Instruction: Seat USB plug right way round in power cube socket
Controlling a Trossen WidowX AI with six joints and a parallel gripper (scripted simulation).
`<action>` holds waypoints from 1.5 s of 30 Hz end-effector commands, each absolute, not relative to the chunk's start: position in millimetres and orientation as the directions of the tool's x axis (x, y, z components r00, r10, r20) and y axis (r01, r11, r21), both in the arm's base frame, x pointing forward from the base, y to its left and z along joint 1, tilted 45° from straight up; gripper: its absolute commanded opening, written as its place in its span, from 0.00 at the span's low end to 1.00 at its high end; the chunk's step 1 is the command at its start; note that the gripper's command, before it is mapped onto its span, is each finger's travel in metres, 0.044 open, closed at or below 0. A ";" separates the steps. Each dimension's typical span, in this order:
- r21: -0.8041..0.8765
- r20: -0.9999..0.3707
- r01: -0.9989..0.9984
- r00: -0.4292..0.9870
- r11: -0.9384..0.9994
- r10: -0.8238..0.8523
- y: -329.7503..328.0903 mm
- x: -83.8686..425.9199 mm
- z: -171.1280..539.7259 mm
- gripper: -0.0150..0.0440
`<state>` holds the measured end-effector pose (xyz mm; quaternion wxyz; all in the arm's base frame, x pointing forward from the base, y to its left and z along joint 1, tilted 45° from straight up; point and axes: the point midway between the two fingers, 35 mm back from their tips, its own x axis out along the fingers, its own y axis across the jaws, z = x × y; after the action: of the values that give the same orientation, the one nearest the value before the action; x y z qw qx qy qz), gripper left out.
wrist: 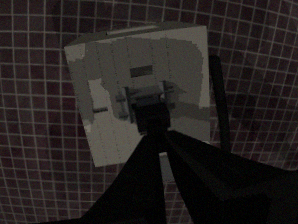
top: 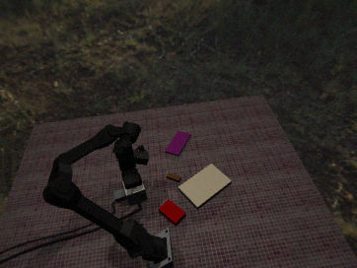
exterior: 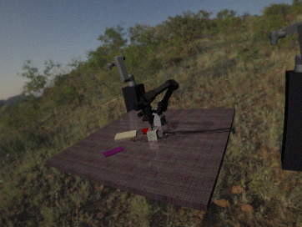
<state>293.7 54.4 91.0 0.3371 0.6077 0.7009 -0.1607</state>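
The white power cube (top: pixel 138 190) (exterior: pixel 151 136) (wrist: pixel 114 146) stands on the table, a little turned in the wrist view. My gripper (wrist: pixel 160 143) points down over its top and is shut on the dark USB plug (wrist: pixel 152 114). A grey metal-looking part lies just beyond the plug's dark body, with small prongs at both sides. Whether the plug's tip is inside the socket, and which way round it is, cannot be told. A dark slot (wrist: pixel 141 71) and a thinner slot (wrist: pixel 100 109) show on the top face. The fingers hide part of the plug.
A grey block (top: pixel 119 195) sits against the cube, with black cables (top: pixel 74 231) leading to the table's edge. A red box (top: pixel 172 211), a cream slab (top: pixel 205 185), a small brown block (top: pixel 174 176) and a purple slab (top: pixel 178 143) lie nearby on the table (top: pixel 237 128).
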 end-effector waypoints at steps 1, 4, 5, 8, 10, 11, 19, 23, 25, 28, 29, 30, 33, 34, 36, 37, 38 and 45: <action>0.184 -0.665 0.961 -0.033 0.206 0.746 55.2 293.9 90.9 0.25; 0.184 -0.665 0.961 -0.033 0.206 0.746 55.5 293.9 90.6 0.25; 0.184 -0.665 0.961 -0.033 0.206 0.746 55.6 293.9 90.5 0.25; 0.184 -0.665 0.961 -0.033 0.206 0.746 55.8 293.9 90.3 0.25; 0.184 -0.665 0.961 -0.033 0.206 0.746 56.0 293.9 90.1 0.25; 0.184 -0.665 0.961 -0.033 0.206 0.746 56.1 293.9 90.0 0.25; 0.184 -0.665 0.961 -0.033 0.206 0.746 56.8 293.9 89.4 0.25; 0.184 -0.665 0.961 -0.033 0.206 0.746 57.1 293.9 89.0 0.25; 0.184 -0.665 0.961 -0.033 0.206 0.746 57.3 293.9 88.9 0.25; 0.184 -0.665 0.961 -0.033 0.206 0.746 57.6 293.9 88.6 0.25; 0.184 -0.665 0.961 -0.033 0.206 0.746 57.6 293.8 88.5 0.25; 0.184 -0.665 0.961 -0.033 0.206 0.746 57.7 293.8 88.4 0.25; 0.184 -0.665 0.961 -0.033 0.206 0.746 58.0 293.8 88.2 0.25; 0.184 -0.665 0.961 -0.033 0.206 0.746 58.1 293.8 88.1 0.25; 0.184 -0.665 0.961 -0.033 0.206 0.746 58.2 293.8 87.9 0.25; 0.184 -0.665 0.961 -0.033 0.206 0.746 58.3 293.8 87.9 0.25; 0.184 -0.665 0.961 -0.033 0.206 0.746 58.4 293.8 87.8 0.25; 0.184 -0.665 0.961 -0.033 0.206 0.746 59.0 293.8 87.2 0.25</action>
<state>293.6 58.3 87.2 0.3370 0.6077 0.7009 -0.1606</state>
